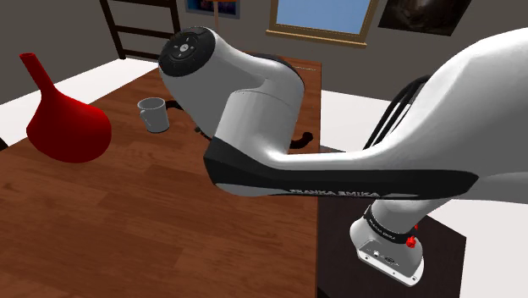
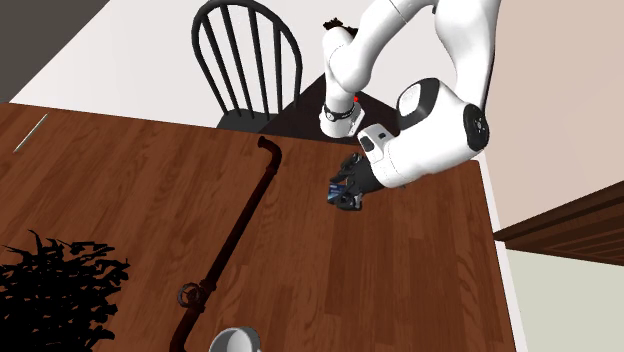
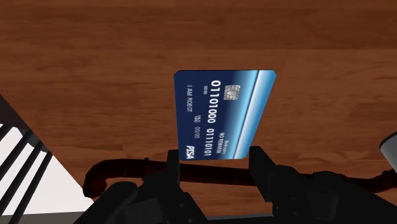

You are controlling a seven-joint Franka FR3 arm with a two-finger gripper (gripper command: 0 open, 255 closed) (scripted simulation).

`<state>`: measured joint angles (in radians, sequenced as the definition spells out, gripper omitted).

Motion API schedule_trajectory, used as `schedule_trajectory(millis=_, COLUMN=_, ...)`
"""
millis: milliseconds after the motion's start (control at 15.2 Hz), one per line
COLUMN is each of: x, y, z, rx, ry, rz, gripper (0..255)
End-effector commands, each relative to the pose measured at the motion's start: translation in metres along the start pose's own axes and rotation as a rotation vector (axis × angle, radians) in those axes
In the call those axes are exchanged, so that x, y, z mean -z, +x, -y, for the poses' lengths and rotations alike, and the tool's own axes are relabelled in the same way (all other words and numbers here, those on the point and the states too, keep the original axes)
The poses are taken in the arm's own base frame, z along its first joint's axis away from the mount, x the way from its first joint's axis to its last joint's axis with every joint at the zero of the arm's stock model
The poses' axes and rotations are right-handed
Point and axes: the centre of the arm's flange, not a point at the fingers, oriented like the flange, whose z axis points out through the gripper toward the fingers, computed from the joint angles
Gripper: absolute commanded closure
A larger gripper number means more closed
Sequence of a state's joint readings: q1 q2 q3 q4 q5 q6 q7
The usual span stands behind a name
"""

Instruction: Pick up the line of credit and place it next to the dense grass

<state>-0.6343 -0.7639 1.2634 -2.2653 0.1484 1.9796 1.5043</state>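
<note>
1. Grip: the black gripper (image 3: pixel 216 158) has its two fingers (image 3: pixel 173 167) closed in on the credit card (image 3: pixel 222 111), one at each long edge near the card's lower end. They appear to clasp it across its short width.
2. Place: the blue card sits in the gripper above the brown wooden table (image 2: pixel 120 190), tilted against the tabletop behind it, so I judge it to be off the surface. In the second exterior view the hand hangs close over the table, just right of that view's middle.
3. Goal: the dense grass (image 2: pixel 55 285), drawn as a black tangle, lies at that view's lower left, well apart from the card. A long dark pipe (image 2: pixel 240 225) lies between them, and a white mug (image 2: pixel 235 342) stands near the pipe's far end.
4. Handling, as a judgement:
   - The card is very light and thin.
   - It is stiff enough to carry but can bow if squeezed hard across its width.
   - Its glossy faces and narrow edges give the pads little to bite, so it could twist or slip during a fast swing.
5. Hold: a grip nearer the card's middle would steady it more. With this end hold, a slow carry and a low release suit it.
</note>
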Motion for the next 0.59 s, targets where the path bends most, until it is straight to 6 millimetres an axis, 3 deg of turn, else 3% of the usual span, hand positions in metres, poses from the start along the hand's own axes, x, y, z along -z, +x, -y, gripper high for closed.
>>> schedule_trajectory(millis=0, x=0.009, y=0.005, z=0.000, rx=0.000, ry=0.000, rz=0.000, gripper=255)
schedule_trajectory(millis=528, x=0.045, y=0.029, z=0.000, rx=0.000, ry=0.000, rz=0.000, gripper=255)
